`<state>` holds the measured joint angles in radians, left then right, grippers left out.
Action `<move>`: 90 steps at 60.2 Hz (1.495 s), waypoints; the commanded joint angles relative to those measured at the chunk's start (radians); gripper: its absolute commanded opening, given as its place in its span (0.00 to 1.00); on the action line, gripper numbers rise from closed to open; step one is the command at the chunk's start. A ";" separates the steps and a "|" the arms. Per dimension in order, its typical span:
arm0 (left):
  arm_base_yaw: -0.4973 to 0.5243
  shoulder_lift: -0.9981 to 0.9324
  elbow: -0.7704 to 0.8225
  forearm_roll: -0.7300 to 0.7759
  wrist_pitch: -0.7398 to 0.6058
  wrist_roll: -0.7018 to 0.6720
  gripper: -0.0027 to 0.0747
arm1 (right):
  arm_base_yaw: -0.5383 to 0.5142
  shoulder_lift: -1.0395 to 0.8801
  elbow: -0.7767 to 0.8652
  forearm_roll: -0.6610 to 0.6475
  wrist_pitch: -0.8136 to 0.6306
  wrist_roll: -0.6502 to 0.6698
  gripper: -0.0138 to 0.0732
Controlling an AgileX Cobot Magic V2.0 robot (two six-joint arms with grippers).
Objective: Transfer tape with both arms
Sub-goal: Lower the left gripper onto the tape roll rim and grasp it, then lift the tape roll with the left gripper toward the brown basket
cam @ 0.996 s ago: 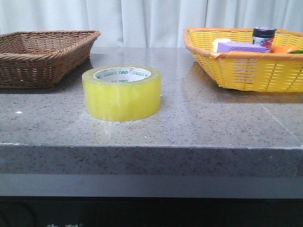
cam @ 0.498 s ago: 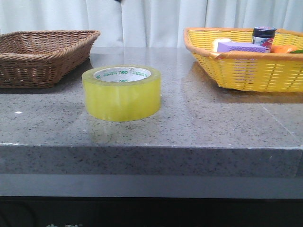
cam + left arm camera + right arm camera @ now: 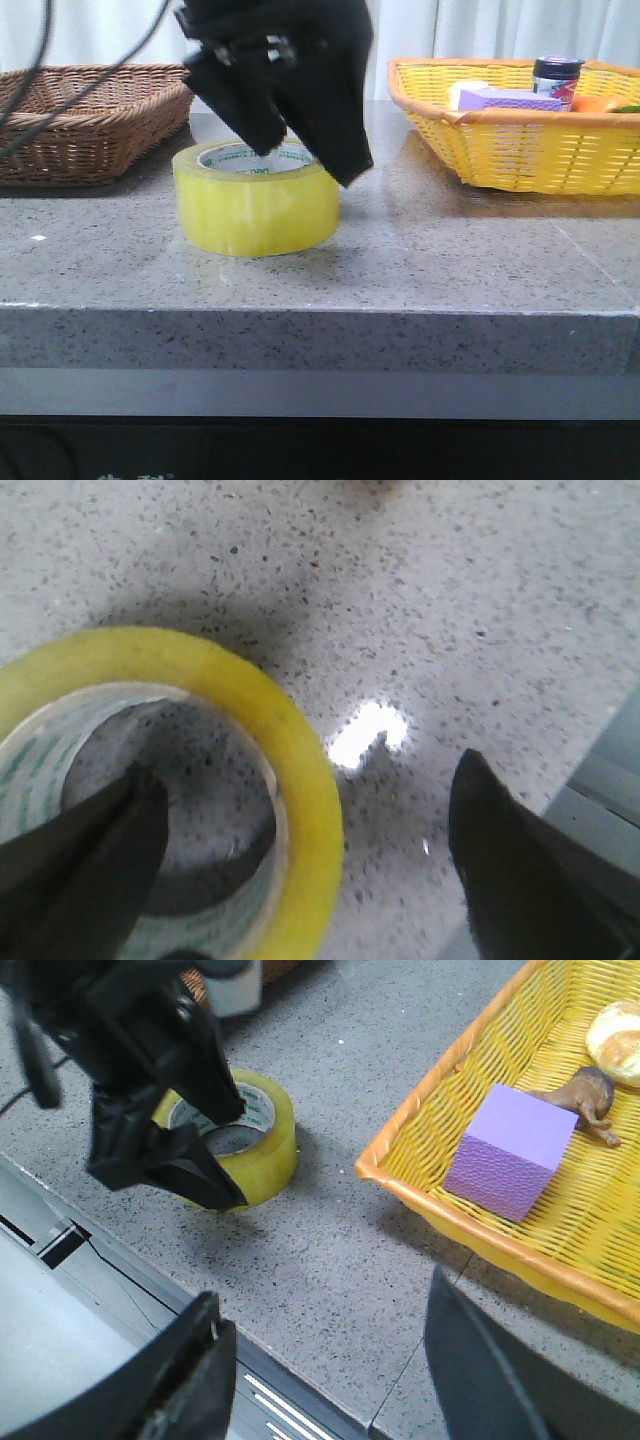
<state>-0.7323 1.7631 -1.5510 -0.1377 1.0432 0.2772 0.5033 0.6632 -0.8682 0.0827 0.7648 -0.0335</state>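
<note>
Grey stone counter [image 3: 420,260] carried the tape [image 3: 257,197] at frame centre; your left gripper [image 3: 300,870] hung spread, straddling its wall to pinch it; the right gripper [image 3: 320,1360] waited spread.

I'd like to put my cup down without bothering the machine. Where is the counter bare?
Bare stone runs between the tape and the yellow basket, and along the front edge of the counter before both. Avoid the tape: the left pincer hangs open over it, one finger inside the core. The brown basket fills the far left corner.
</note>
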 commanded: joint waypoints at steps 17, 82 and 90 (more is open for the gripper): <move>-0.008 0.031 -0.046 -0.009 -0.022 -0.017 0.74 | -0.005 -0.003 -0.021 0.007 -0.068 0.000 0.67; -0.008 0.030 -0.181 0.020 0.101 -0.042 0.01 | -0.005 -0.003 -0.021 0.007 -0.068 0.000 0.67; 0.002 0.030 -0.265 0.060 0.114 -0.042 0.01 | -0.005 -0.003 -0.021 0.007 -0.068 0.000 0.67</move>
<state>-0.7323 1.8486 -1.7310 -0.0945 1.1764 0.2411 0.5033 0.6632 -0.8682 0.0827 0.7648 -0.0335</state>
